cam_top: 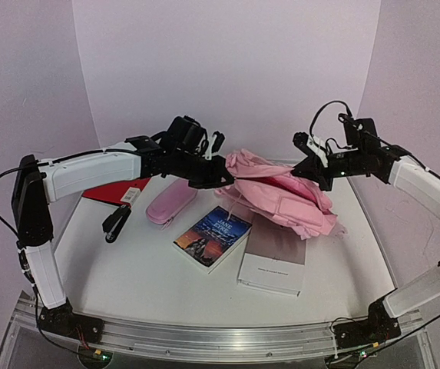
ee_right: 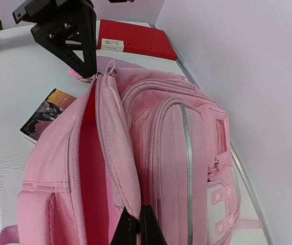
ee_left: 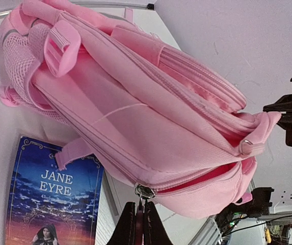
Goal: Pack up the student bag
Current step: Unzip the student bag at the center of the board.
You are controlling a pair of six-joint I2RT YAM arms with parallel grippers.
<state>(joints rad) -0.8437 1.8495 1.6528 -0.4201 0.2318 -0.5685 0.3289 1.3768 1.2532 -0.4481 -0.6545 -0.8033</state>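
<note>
Left gripper (ee_left: 138,206) is pinching the bag's (cam_top: 281,198) left end; right gripper (ee_right: 138,213) is clamping its right rim.

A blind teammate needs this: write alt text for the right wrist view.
A pink backpack fills the view, its main zip open on a reddish inside. The right gripper pinches the opening's edge at the bottom; the left gripper grips the backpack's far end. A red folder and a book lie on the table beyond.
</note>
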